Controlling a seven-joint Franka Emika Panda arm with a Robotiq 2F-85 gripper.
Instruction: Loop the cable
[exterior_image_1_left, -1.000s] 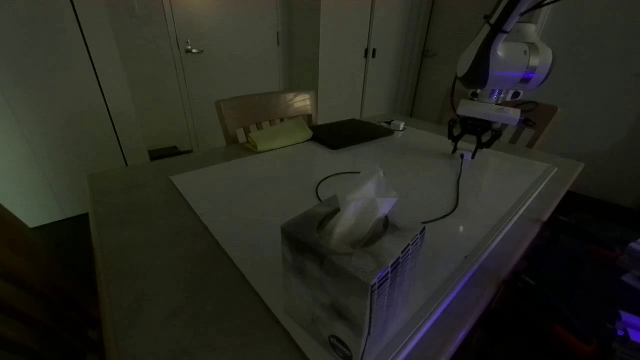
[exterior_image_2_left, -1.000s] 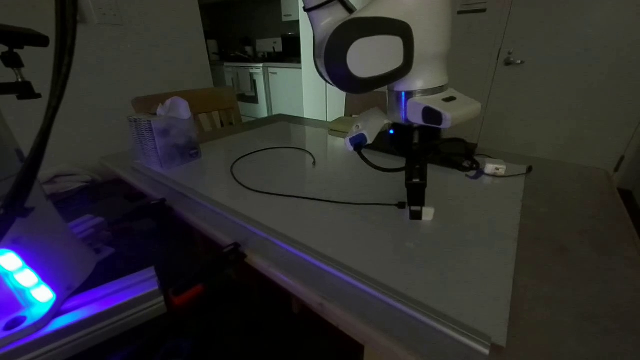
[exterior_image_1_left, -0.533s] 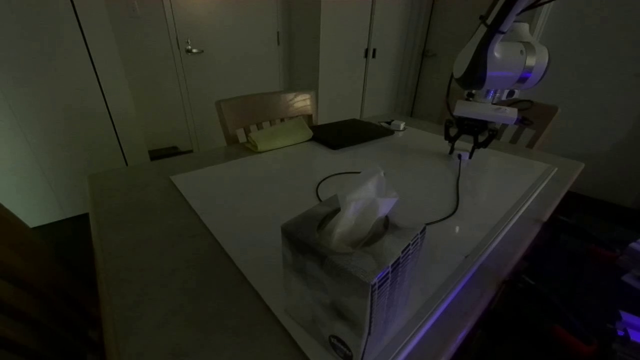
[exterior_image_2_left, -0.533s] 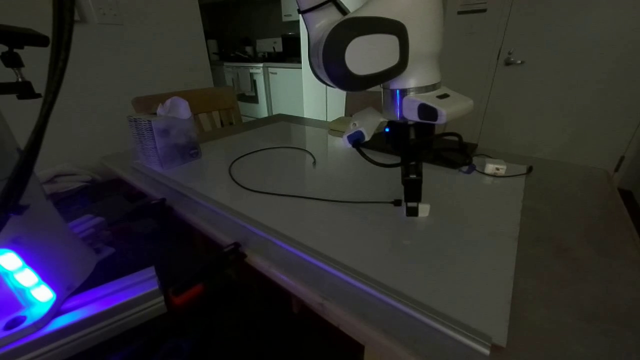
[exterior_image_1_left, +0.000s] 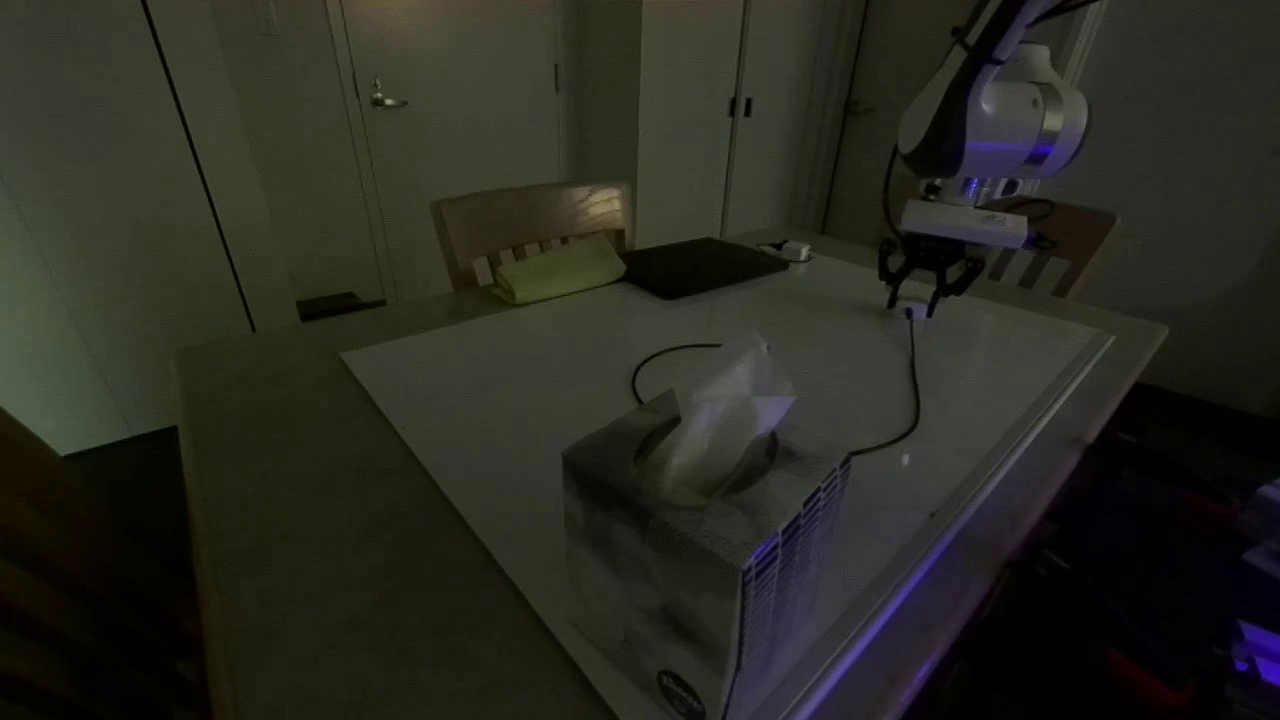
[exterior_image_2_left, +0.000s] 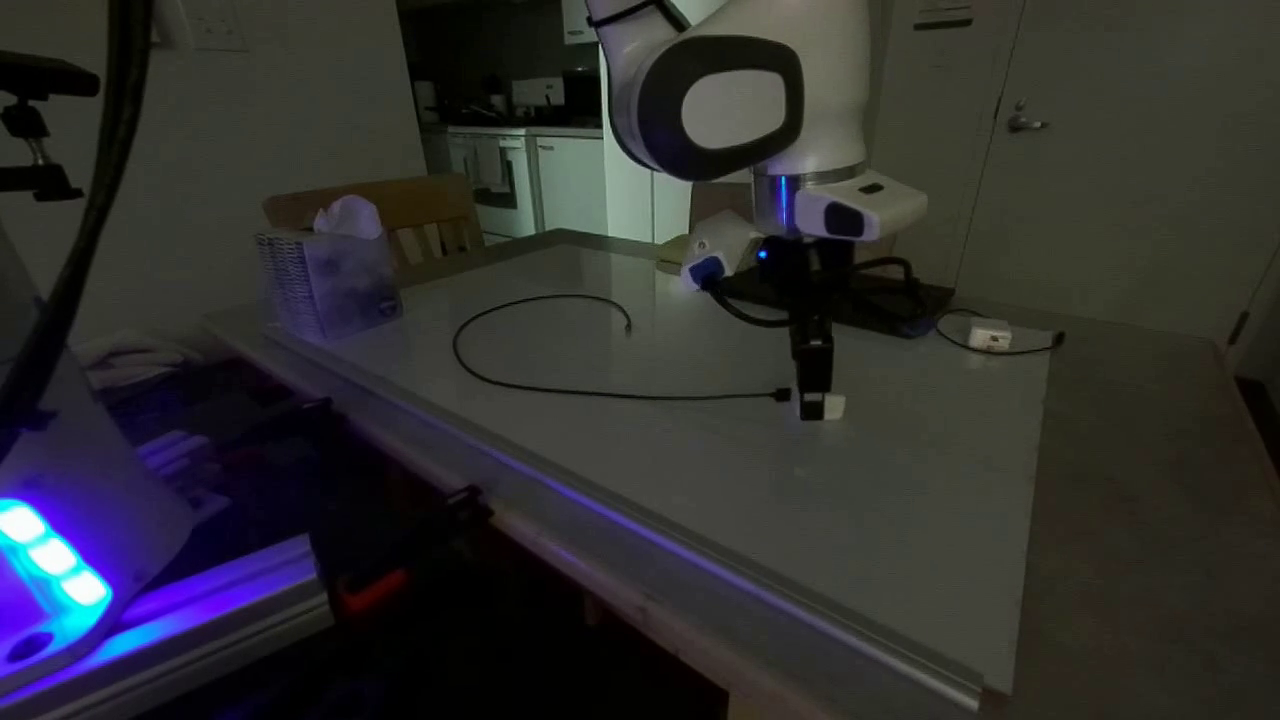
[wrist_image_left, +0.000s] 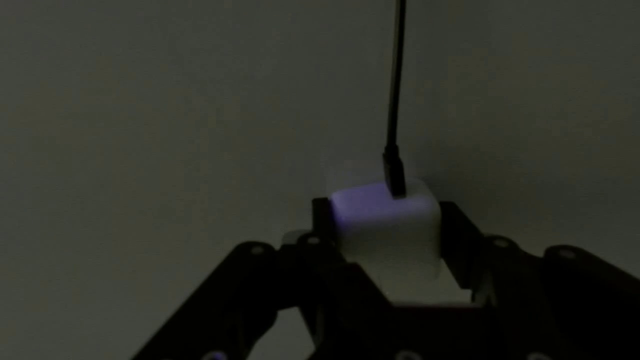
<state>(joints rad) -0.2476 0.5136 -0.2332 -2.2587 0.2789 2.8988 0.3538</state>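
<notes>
A table (exterior_image_1_left: 300, 520) is shown in both exterior views, much of its top covered by a white board (exterior_image_2_left: 900, 540). The upper middle of an exterior view is filled by the robot arm (exterior_image_2_left: 740, 100), bent downward. A tissue box (exterior_image_1_left: 650, 570) is set at the lower centre of an exterior view, with a white tissue (exterior_image_1_left: 725, 420) standing up from its opening. Near the top middle of that frame, a flat dark pad (exterior_image_1_left: 700, 266) is laid beside a folded yellow cloth (exterior_image_1_left: 560, 270). Low in the wrist view the gripper (wrist_image_left: 387, 215) is seen, its fingers parted only by the breadth of a white plug (wrist_image_left: 385, 240), which is held between them. The cable (wrist_image_left: 394, 95) is led in from the top edge of the wrist view, and near the middle of both exterior views it is seen on the board in an open curve, its far end well apart from the plug. Its black connector (wrist_image_left: 394, 172) is set against the plug. Whether the plug is raised off the board cannot be told.
</notes>
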